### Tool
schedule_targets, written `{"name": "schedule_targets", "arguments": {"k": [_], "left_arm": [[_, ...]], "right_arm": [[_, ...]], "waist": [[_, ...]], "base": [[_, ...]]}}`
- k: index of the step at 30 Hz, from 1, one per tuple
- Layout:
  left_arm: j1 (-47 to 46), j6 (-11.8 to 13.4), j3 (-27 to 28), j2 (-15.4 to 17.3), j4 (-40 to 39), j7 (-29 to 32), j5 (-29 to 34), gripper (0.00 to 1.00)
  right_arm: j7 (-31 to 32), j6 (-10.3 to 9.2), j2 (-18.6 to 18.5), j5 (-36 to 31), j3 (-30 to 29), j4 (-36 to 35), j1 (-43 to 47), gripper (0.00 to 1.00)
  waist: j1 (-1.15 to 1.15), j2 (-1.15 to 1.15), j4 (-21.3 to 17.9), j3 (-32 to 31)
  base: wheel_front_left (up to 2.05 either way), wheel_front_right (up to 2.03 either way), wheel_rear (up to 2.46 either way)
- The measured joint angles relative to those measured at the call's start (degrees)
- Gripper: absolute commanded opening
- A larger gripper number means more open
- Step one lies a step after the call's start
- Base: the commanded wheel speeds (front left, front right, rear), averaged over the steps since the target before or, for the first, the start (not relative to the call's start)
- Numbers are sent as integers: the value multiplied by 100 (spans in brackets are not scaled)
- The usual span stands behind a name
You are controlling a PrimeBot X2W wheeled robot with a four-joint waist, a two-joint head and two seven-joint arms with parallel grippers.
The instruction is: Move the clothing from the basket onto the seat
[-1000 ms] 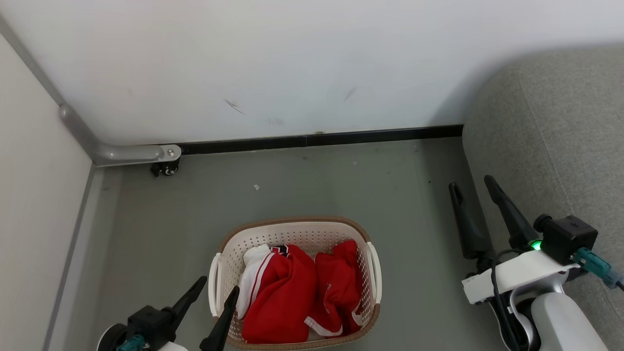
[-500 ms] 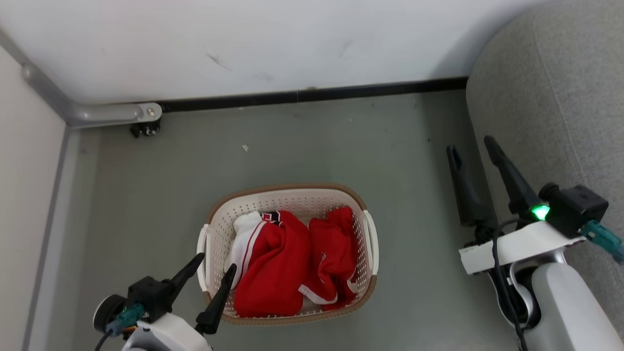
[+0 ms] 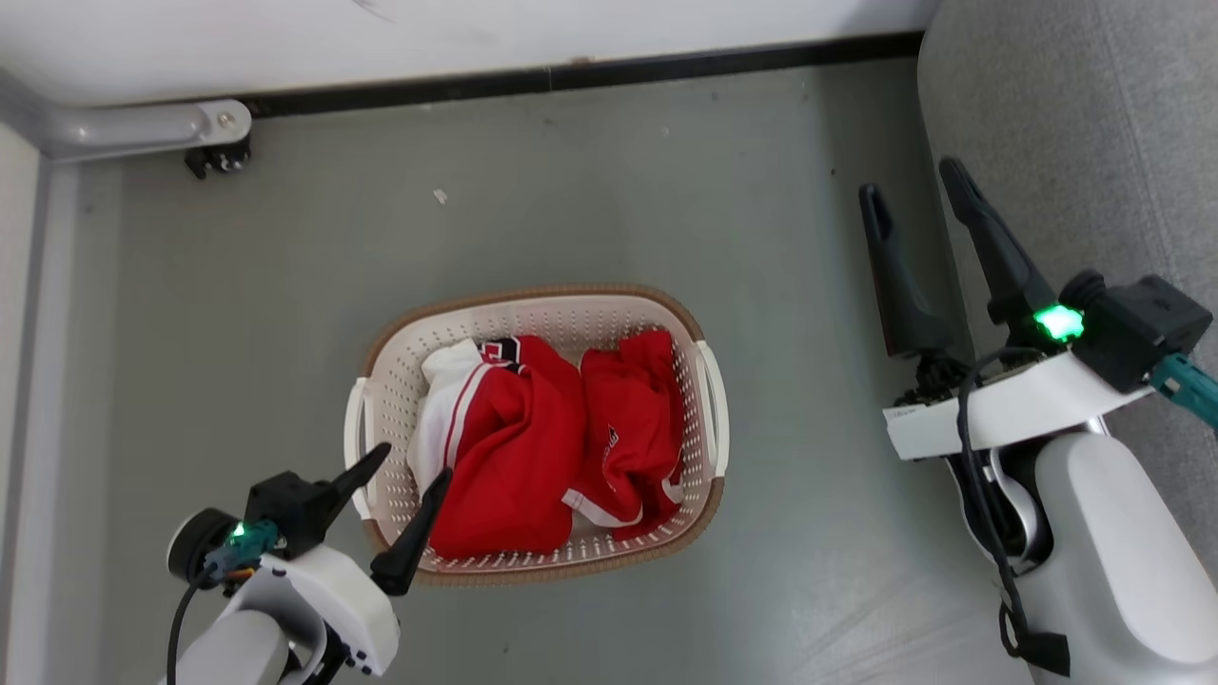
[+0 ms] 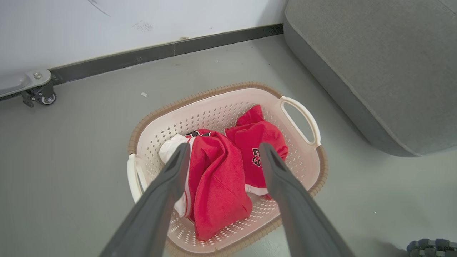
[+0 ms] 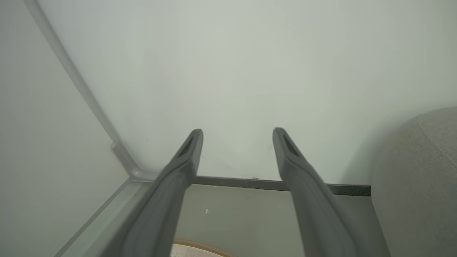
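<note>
Left gripper (image 3: pixel 414 466) is hanging wide open and empty over the near-left rim of the basket (image 3: pixel 533 290), fingers pointing down into it and not touching the clothes, as the left wrist view shows. Right gripper (image 3: pixel 909 181) is also gaping wide and holding nothing, sitting in the air between the basket and the sofa (image 3: pixel 1066 124), aimed at the wall. The basket is standing on the grey floor (image 3: pixel 571 171), well apart from the sofa on the right, with a caster (image 3: pixel 214 157) near the black baseboard (image 3: pixel 571 76) at far left. The basket's long axis is running left-right in the head view, with a handle at each end. Inside it, the red jersey (image 3: pixel 504 457) with white sleeve is lying crumpled in the left half, and the smaller red piece (image 3: pixel 628 428) is touching it on the right.
</note>
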Motion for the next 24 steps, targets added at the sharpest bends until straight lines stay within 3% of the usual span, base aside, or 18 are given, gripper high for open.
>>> {"name": "schedule_targets", "arguments": {"k": [24], "left_arm": [[-1249,0,-1096,321,407,287,-441,100]], "right_arm": [[-7,0,-52,119,526,-216,-1032,100]], "waist": [[0,0,-187,1299]], "base": [[0,0,0]]}}
